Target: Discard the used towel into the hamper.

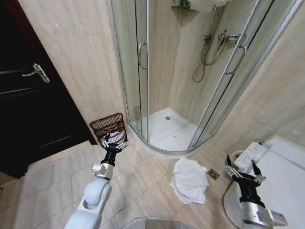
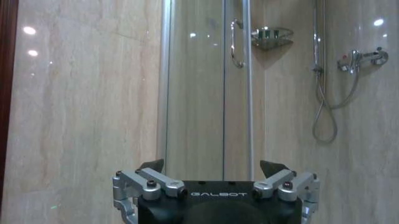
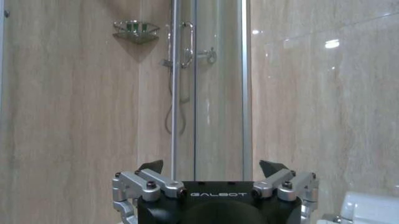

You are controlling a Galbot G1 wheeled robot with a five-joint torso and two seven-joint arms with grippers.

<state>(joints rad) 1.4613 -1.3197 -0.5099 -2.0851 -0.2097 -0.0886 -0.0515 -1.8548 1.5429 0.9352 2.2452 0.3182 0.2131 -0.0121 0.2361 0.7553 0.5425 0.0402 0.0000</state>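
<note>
— Any writing you can make out from where you stand?

— Just one word, "GALBOT", in pale letters on the black body of each wrist, seen in both wrist views. Nothing readable on the walls or fittings.

— And the pincers?

— Both are spread wide and hold nothing. The left gripper (image 1: 113, 139) is raised in front of the hamper (image 1: 107, 125), its silver links and dark fingertips (image 2: 151, 164) splayed apart. The right gripper (image 1: 242, 168) stands open too, up beside the toilet (image 1: 281, 162), fingertips (image 3: 273, 166) well apart.

— Where's the hamper?

— On the floor against the beige marbled wall, just beside the curved sill of the shower cabin (image 1: 167, 71). It's a dark red-brown open-weave basket with horizontal ribs, flat at the back and rounded in front. Something pale shows inside behind the gripper; I can't tell what.

— The towel?

— The towel (image 1: 189, 179) is a white, soft, crumpled heap on the glossy tan floor tiles (image 1: 57, 181), right by the shower sill and next to a small square metal floor drain (image 1: 213, 174). It's well apart from the hamper, nearer the right gripper.

— Anything else?

— A dark wooden door (image 1: 28, 90) with a silver lever handle on the left, clear glass shower doors with chrome handles, a chrome hose and mixer inside, and a wire corner shelf (image 2: 272, 37)
</note>
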